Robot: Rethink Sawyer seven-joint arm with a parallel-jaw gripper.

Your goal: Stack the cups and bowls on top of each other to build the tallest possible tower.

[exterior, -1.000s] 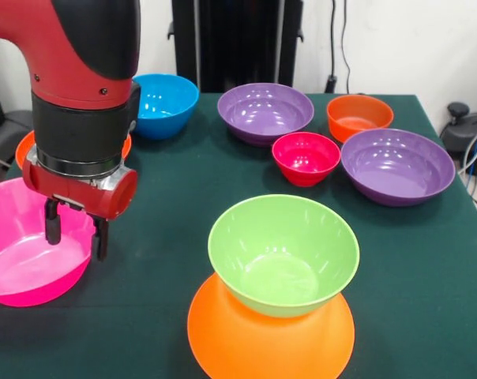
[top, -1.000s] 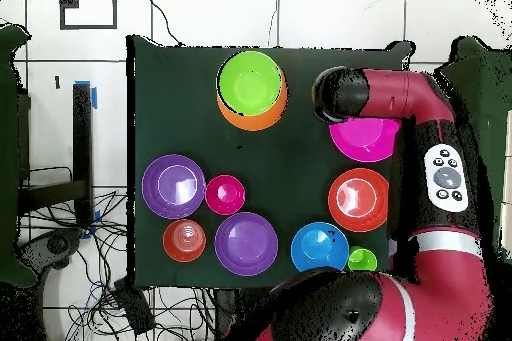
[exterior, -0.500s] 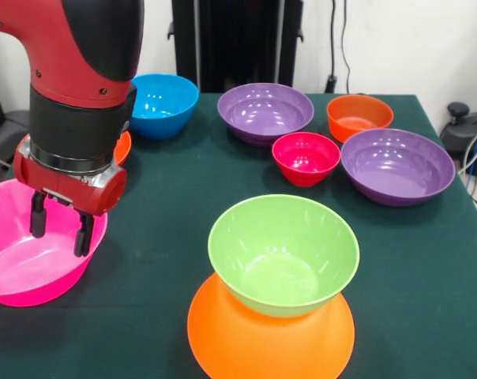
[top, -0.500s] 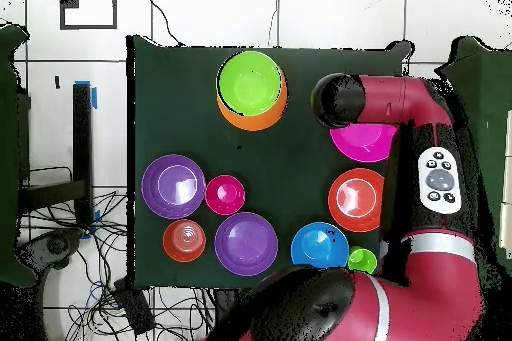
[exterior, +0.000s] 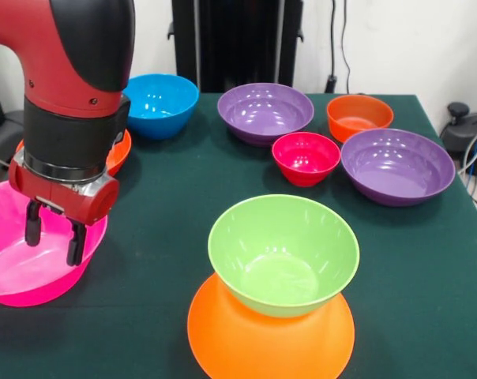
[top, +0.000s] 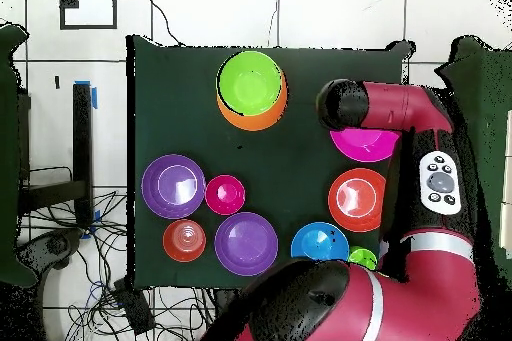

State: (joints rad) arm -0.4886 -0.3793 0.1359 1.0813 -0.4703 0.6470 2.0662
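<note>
Hovering over the pink bowl [exterior: 21, 260], our gripper [exterior: 53, 237] hangs with fingers spread, grasping nothing; the green bowl [exterior: 283, 254] sits on the upturned orange bowl [exterior: 270, 343].

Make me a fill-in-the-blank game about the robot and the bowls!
1. The green bowl sits on top of the upturned ______ bowl.
2. The gripper hangs over the ______ bowl at the table's edge.
3. In the front view, the small red bowl stands between two ______ bowls.
4. The gripper's fingers are ______, with nothing between them.

Missing words: orange; pink; purple; open
</note>
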